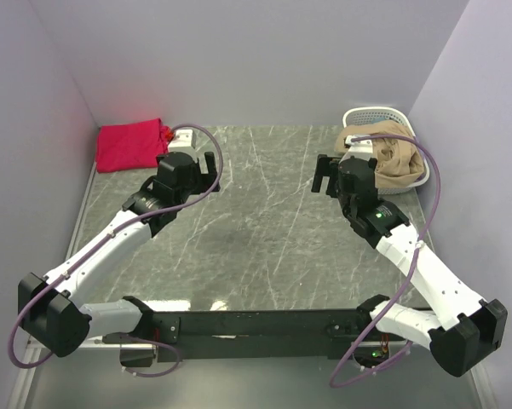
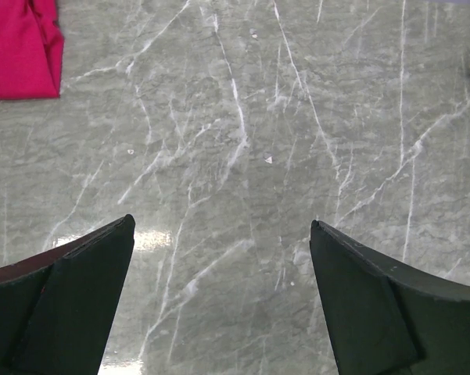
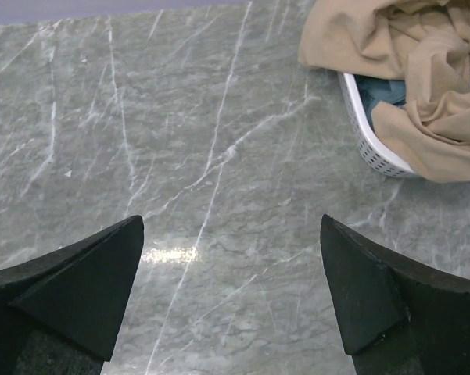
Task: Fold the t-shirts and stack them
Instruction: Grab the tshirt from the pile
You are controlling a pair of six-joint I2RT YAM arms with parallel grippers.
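grey tabletop veined white; bright red-pink t-shirt ahead-left of the black left hand; tan t-shirt in white lattice basket.

Basket on surface. Crumpled t-shirt in basket, spilling over its rim. Folded t-shirt on surface well left of basket, level with it.

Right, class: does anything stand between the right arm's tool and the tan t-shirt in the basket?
Nothing visible does. Only table lies between the open right tool and the tan t-shirt, which is heaped in the white basket and drapes over its rim.
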